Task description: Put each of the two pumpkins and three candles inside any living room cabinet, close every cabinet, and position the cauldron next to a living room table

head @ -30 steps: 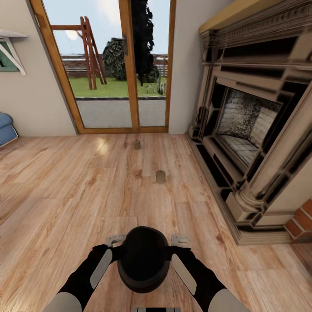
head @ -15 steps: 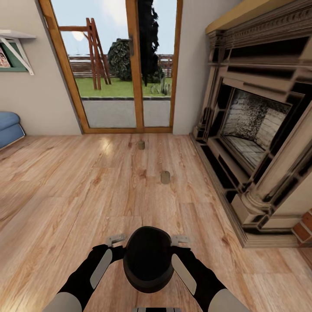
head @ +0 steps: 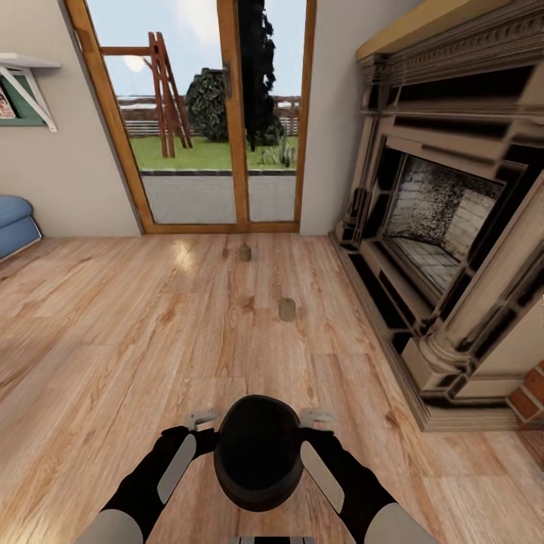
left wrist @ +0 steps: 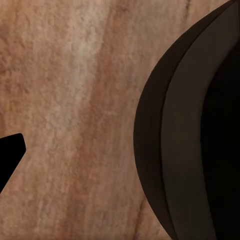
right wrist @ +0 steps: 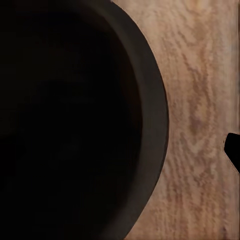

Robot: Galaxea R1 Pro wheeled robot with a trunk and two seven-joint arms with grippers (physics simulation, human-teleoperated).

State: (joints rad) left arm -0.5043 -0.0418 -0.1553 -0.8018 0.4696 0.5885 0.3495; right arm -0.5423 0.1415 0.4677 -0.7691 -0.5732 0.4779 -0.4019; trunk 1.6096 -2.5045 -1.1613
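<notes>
1. Cauldron (head: 257, 452), black and round-bodied, sits right in front of you, held above the wooden floor (head: 113, 340) between your two arms; everything below is placed from it.
2. Your left gripper (head: 202, 417) is at the cauldron's left side and your right gripper (head: 316, 416) at its right side, each pale finger end just beside the pot's wall. You cannot tell from the head view whether either claw is spread or closed, or whether it actually touches the pot.
3. Your left wrist view has the cauldron's dark rim (left wrist: 185, 130) curving against the floor planks, with one black fingertip (left wrist: 10, 152) at the picture's edge, well apart from the rim. Your right wrist view has the pot's dark mouth (right wrist: 75, 115) and a sliver of black fingertip (right wrist: 233, 150) over the planks.
4. Beyond the cauldron, slightly to its right, the nearer candle (head: 286, 309) stands upright on the floor, a short beige-grey cylinder.
5. Farther beyond, almost straight ahead of the cauldron, the farther candle (head: 245, 253) stands upright near the glass door (head: 227, 151).
6. Ahead and to the right of the cauldron runs the dark fireplace (head: 446, 227).
7. Far off to the cauldron's left, a blue cushion (head: 13, 223) lies by the wall, under a small shelf (head: 26, 68).
</notes>
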